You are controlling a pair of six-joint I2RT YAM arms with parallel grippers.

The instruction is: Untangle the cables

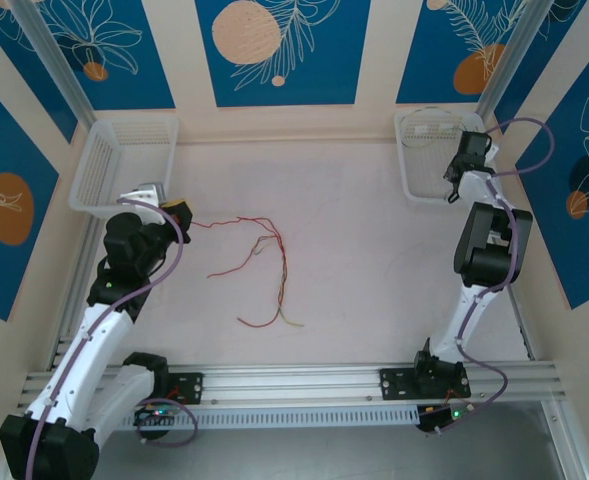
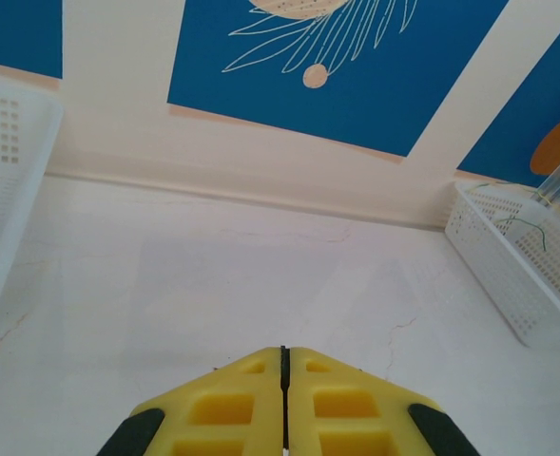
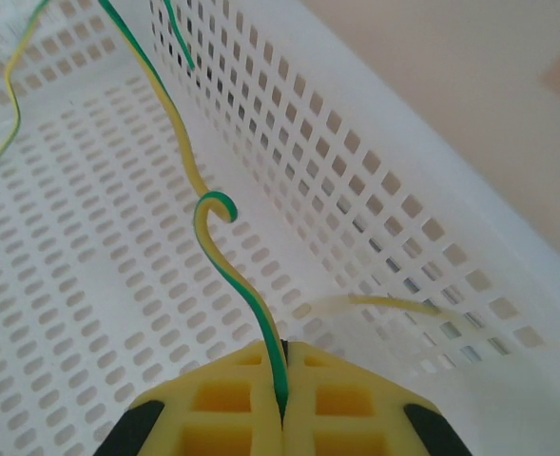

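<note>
Right wrist: yellow-green cable (image 3: 249,294) pinched in right gripper (image 3: 282,380).

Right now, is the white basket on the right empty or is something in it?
Not empty: thin yellow-green cables are inside the basket, seen against its perforated floor and wall.

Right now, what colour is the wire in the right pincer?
The wire is yellow with a green stripe; right wrist view shows it best.

- Cream walls (image 1: 184,60) carry blue panels (image 1: 274,50) with white leaf outlines and orange circles.
- Pale, faintly cracked table (image 1: 374,230), evenly lit.
- Aluminium rails (image 1: 304,380) edge its near side.
</note>
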